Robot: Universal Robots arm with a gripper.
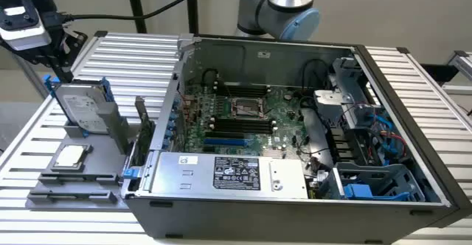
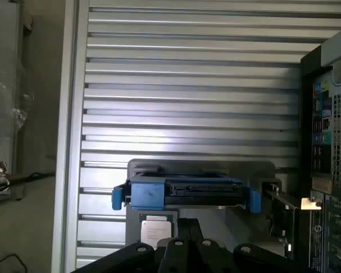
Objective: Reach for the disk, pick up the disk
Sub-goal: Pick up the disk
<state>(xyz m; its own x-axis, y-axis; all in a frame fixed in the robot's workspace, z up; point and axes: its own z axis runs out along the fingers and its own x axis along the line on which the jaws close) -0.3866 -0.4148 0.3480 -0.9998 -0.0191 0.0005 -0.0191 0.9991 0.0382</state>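
Observation:
The disk (image 1: pixel 83 109) is a silver-grey hard drive with a white label and bright blue rails. It leans nearly upright in a grey holder (image 1: pixel 74 187) at the exterior view's left. In the wrist view the disk (image 2: pixel 184 190) shows edge-on, with its connector side and blue rail ends facing the camera. My gripper (image 1: pixel 57 68) hangs just above the disk's upper corner, toward the exterior view's left, and holds nothing. Its black body (image 2: pixel 184 242) sits close to the disk in the wrist view, apart from it.
A small square silver chip (image 1: pixel 72 156) lies on the holder in front of the disk. The open computer case (image 1: pixel 295 145) stands right beside the holder, with a silver power supply (image 1: pixel 236 173) inside. Everything rests on a ribbed metal table (image 1: pixel 132 57).

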